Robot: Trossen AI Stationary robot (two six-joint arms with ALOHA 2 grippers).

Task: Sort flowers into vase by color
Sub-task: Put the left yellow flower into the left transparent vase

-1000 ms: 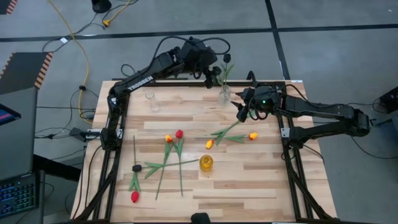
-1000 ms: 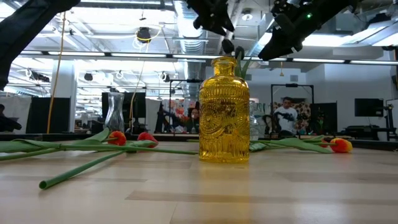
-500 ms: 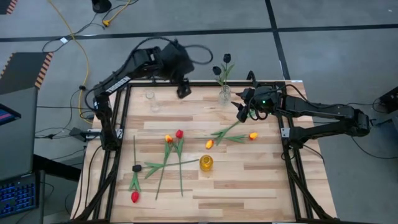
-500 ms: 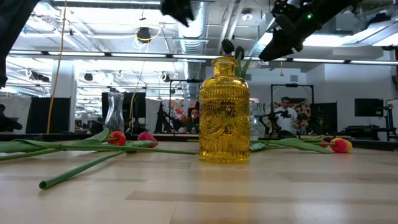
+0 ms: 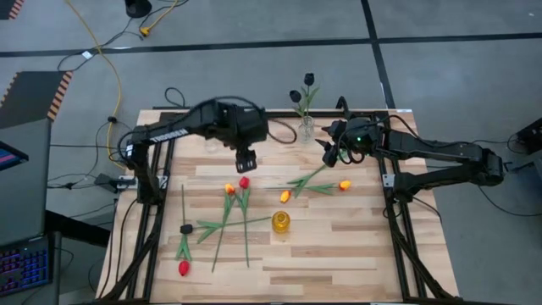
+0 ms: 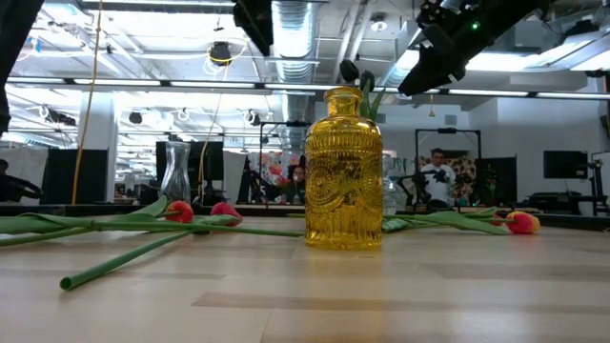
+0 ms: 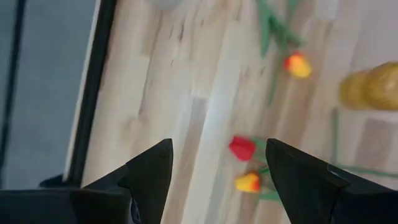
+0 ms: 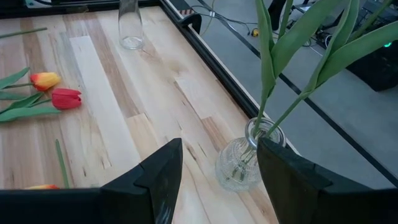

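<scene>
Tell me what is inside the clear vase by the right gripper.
The clear vase holds green stems; seen from above they end in two black tulip heads. The stem ends inside the patterned glass are hard to make out.

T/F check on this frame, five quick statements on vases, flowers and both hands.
1. The clear vase at the far edge holds black tulips. True.
2. The yellow vase holds a flower. False: it stands empty.
3. The left hand hovers open above the red tulip. True.
4. The right hand grips a stem. False: it is open and empty, beside the clear vase.
5. Every flower is in a vase. False: red and yellow-orange tulips lie on the table.
</scene>
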